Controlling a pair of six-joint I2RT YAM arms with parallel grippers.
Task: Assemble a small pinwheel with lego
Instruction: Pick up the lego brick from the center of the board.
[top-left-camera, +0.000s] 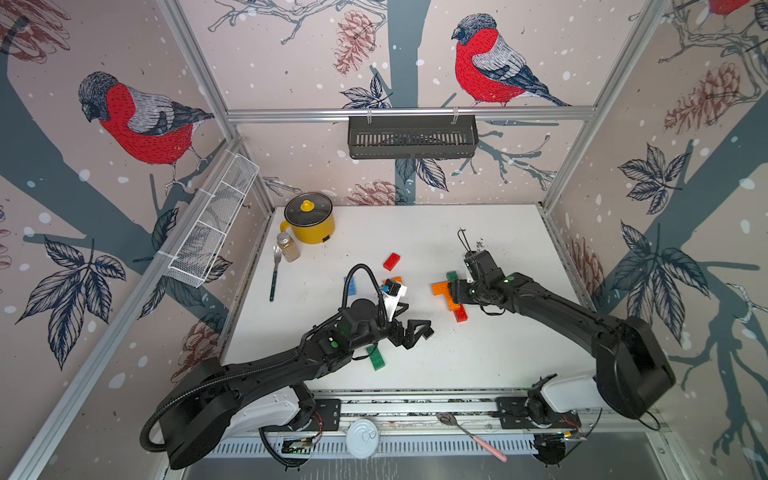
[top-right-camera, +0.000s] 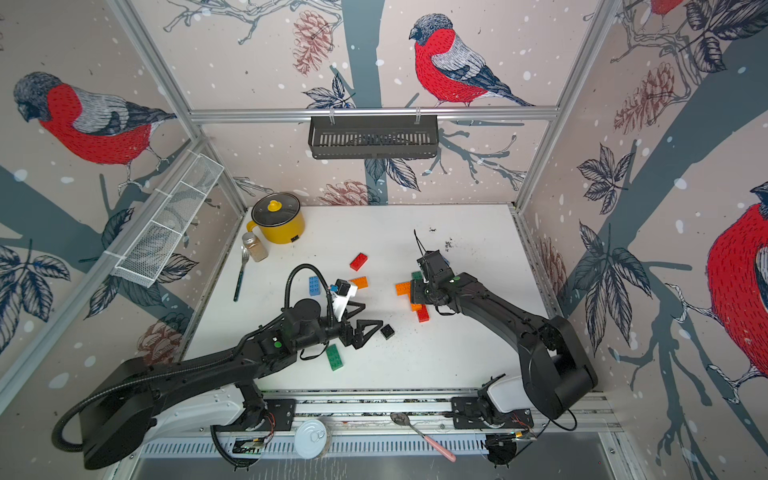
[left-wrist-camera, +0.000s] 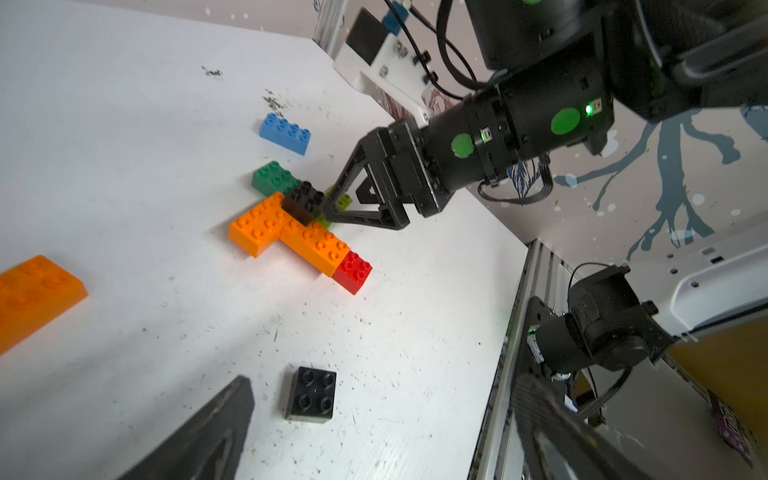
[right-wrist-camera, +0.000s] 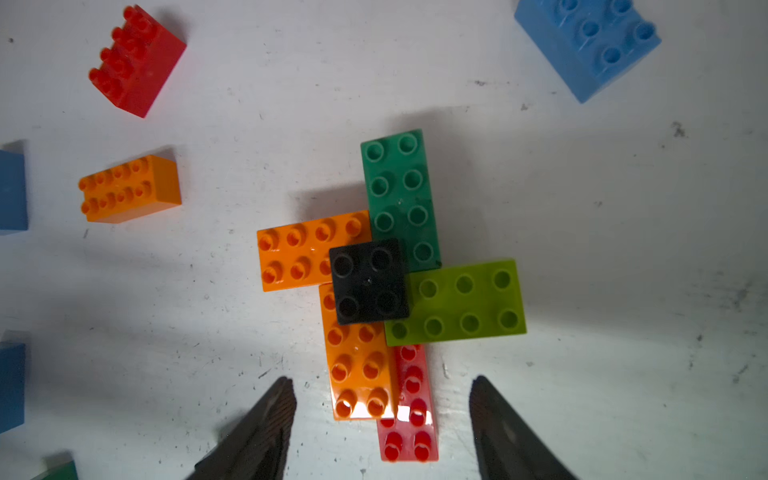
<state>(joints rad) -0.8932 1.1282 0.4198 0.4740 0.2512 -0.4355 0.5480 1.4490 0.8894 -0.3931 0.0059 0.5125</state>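
The pinwheel (right-wrist-camera: 457, 303) of bricks lies on the table (right-wrist-camera: 623, 249), a black square (right-wrist-camera: 370, 282) capping its middle. The right gripper (right-wrist-camera: 382, 379) hangs close at the pinwheel, fingers apart, gripping nothing. The left gripper (top-right-camera: 373, 315), well away from the pinwheel, gapes empty.

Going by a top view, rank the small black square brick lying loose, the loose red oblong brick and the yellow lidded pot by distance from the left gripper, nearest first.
1. small black square brick: just off the fingertips of the open left gripper.
2. loose red oblong brick: mid-table, toward the back.
3. yellow lidded pot: far back-left corner.
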